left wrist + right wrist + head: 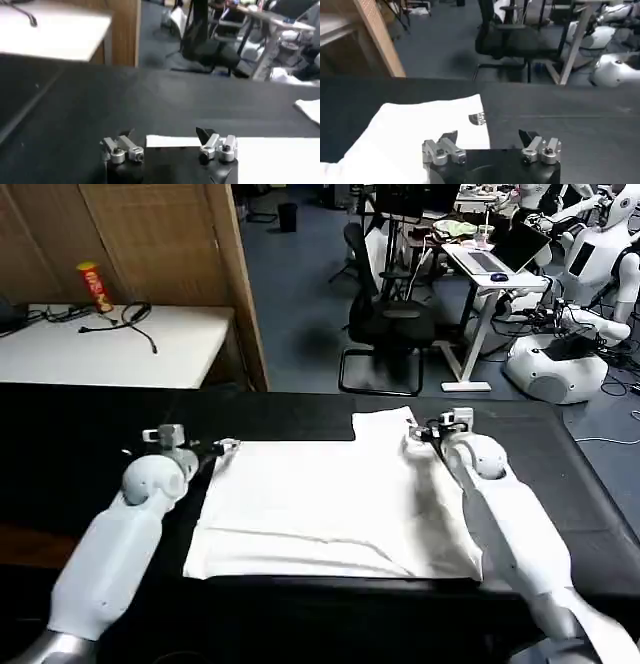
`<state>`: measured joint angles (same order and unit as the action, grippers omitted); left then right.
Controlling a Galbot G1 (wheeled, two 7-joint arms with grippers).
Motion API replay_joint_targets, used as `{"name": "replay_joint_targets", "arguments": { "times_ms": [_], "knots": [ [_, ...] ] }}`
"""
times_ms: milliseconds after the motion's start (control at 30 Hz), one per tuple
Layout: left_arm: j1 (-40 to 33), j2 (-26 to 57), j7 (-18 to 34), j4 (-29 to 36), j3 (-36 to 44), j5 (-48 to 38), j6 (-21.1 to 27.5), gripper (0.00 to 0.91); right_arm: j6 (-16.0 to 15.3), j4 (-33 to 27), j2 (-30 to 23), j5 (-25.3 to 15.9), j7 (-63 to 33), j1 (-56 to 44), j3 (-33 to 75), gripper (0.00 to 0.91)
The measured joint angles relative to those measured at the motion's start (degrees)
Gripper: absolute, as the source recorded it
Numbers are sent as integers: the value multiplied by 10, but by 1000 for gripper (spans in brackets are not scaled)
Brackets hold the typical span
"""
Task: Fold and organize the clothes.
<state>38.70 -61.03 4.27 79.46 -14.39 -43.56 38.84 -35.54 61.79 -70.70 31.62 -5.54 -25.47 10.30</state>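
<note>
White T-shirt (330,509) flat on black worktop (560,454), sleeve (385,424) sticking out at far right corner; left claw (222,448) spread open at shirt's far left corner, gripping nothing; right claw (422,434) spread open above far right edge near sleeve, gripping nothing.

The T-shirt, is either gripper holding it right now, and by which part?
Nothing is held. Both grippers are open: the left gripper sits over the T-shirt at its far left corner, and the right gripper over the far right part, without pinching cloth.
</note>
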Motion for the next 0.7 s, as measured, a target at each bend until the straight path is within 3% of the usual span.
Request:
{"name": "replay_joint_targets", "arguments": {
  "times_ms": [33, 100, 167, 233, 267, 300, 333, 367, 433, 533, 700],
  "knots": [
    [-1, -2, 0, -4, 1, 1, 0, 663, 0, -2, -1, 0, 0, 0, 0, 878],
    [-4, -4, -1, -10, 4, 6, -4, 595, -1, -4, -1, 0, 0, 0, 0, 878],
    [-7, -9, -4, -17, 6, 17, -12, 517, -3, -5, -1, 0, 0, 0, 0, 722],
    [-11, -13, -4, -24, 7, 23, -20, 429, -5, -5, -1, 0, 0, 0, 0, 663],
    [-12, -15, -4, -27, 7, 25, -22, 176, -5, -5, -1, 0, 0, 0, 0, 527],
    [-13, -16, -4, -29, 8, 26, -24, 127, -5, -4, -1, 0, 1, -1, 0, 361],
    [-14, -16, -4, -32, 9, 27, -24, 88, -6, -3, -1, 0, 1, -2, 0, 293],
    [-15, -17, -4, -33, 9, 27, -25, 10, -6, -2, -2, 0, 2, -3, -1, 166],
    [-16, -17, -6, -35, 11, 27, -26, 0, -5, 0, -2, 0, 5, -5, -2, 78],
    [-17, -17, -9, -35, 13, 27, -28, 0, 4, 4, -2, 0, 12, -8, -2, 59],
    [-20, -17, -7, -34, 15, 32, -34, 0, 48, 15, 5, -3, 25, -17, -2, 29]
  ]
}}
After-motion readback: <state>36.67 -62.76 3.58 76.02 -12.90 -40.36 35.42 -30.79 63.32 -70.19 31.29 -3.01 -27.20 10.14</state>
